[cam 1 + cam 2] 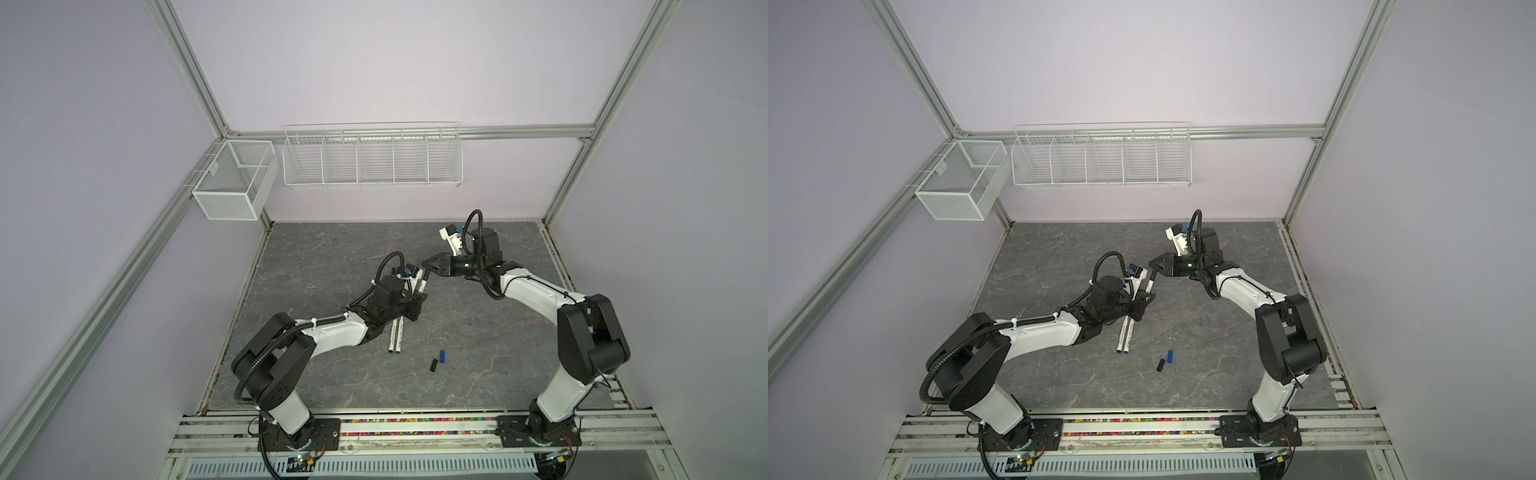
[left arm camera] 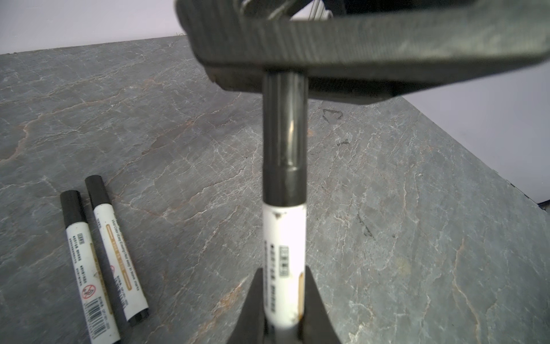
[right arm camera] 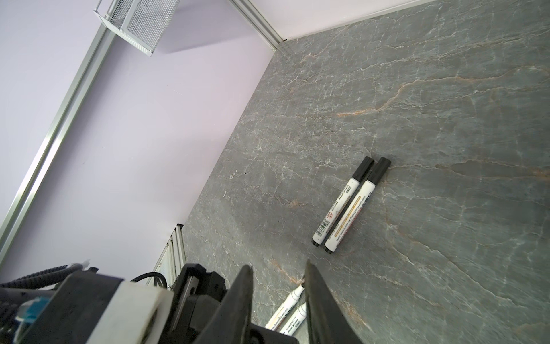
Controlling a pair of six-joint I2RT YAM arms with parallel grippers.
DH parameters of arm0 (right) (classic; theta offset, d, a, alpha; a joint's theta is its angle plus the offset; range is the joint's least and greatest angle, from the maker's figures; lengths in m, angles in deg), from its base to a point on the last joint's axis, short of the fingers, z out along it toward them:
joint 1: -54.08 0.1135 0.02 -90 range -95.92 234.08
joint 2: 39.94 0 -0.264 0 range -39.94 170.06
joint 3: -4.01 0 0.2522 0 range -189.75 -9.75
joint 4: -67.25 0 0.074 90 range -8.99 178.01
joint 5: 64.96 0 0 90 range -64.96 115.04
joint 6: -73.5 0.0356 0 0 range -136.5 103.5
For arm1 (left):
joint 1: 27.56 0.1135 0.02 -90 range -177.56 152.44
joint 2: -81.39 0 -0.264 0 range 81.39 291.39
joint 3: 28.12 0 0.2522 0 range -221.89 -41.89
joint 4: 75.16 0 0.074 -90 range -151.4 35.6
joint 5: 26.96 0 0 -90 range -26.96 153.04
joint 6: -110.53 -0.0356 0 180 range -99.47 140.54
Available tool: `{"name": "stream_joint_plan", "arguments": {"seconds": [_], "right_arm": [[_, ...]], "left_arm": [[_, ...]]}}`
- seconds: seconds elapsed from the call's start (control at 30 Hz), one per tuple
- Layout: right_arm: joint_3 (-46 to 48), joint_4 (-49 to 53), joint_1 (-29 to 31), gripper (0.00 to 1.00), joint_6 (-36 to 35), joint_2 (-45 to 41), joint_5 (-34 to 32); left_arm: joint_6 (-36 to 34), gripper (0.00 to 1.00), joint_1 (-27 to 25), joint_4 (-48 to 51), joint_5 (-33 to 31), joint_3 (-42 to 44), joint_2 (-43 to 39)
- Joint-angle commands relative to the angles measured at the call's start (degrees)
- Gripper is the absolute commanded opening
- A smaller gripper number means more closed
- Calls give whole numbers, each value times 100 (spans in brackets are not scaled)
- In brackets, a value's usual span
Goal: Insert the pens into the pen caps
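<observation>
Noting the grip first: the left gripper (image 2: 283, 271) is clenched on the printed barrel of a slim white marker pen (image 2: 284, 238). Its glossy black plastic cap (image 2: 284, 134) is already seated, with the far end hidden behind a finger of the right gripper (image 3: 278, 265), whose jaws stand apart, the cap between them.

I judge the pen light, rigid and slick; take it mid-barrel, never by the cap.

Two black-capped white pens (image 2: 78, 253) lie side by side on the table. From the left gripper, in a top view:
- 7 o'clock: two bare-tipped white pens (image 1: 393, 340).
- 5 o'clock: a stubby black cap (image 1: 434, 365) and a stubby blue cap (image 1: 443, 356), small and likely to roll.

Surface: a flat grey veined stone-look tabletop (image 1: 332, 257), hard.

Room: lilac walls, with white wire baskets (image 1: 372, 160) at 12 o'clock.
</observation>
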Motion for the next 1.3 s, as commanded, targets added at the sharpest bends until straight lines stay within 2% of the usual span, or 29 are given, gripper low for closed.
{"name": "stream_joint_plan", "arguments": {"seconds": [0.0,0.57,0.87,1.27], "right_arm": [[12,19,-35,35,7,-282,117],[88,475,62,37,-282,-278,105],[53,450,150,22,-282,-101,205],[-86,705,152,13,-394,174,496]], "left_arm": [[-54,0,-32,-150,60,-137,111],[-45,0,-29,-150,47,-182,154],[-35,0,-30,-167,14,-180,102],[-178,0,-10,-538,-231,-318,-223]]}}
